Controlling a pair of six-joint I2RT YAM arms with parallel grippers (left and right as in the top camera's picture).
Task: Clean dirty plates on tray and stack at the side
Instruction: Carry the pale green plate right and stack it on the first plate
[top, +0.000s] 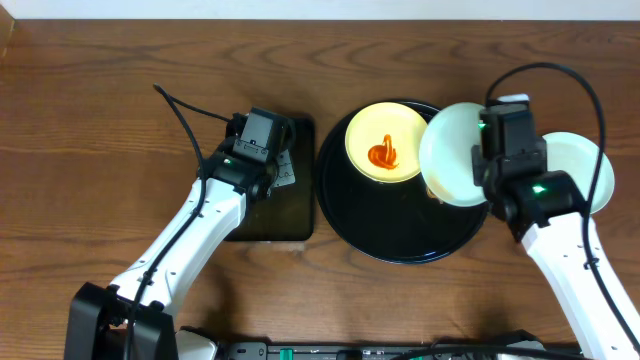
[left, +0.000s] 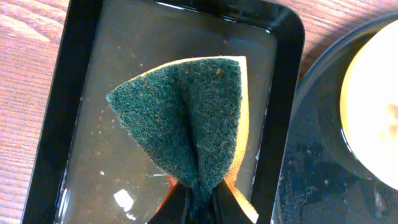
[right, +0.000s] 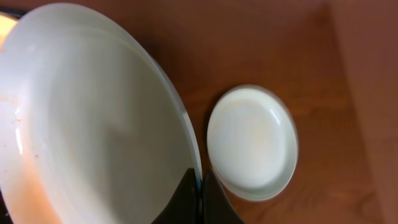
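Note:
A pale yellow plate (top: 386, 143) with an orange-red sauce smear lies on the round black tray (top: 400, 238). My right gripper (right: 199, 186) is shut on the rim of a mint-green plate (top: 452, 152) (right: 93, 118) and holds it tilted over the tray's right edge. A second mint-green plate (top: 590, 165) (right: 252, 142) lies on the table to the right. My left gripper (left: 198, 202) is shut on a green-and-yellow sponge (left: 183, 118) above the small rectangular tray (left: 81, 50).
The rectangular black tray (top: 270, 215) holds shallow water and sits left of the round tray, whose edge shows in the left wrist view (left: 311, 155). Wooden table (top: 100, 120) lies all round. Cables run from both arms.

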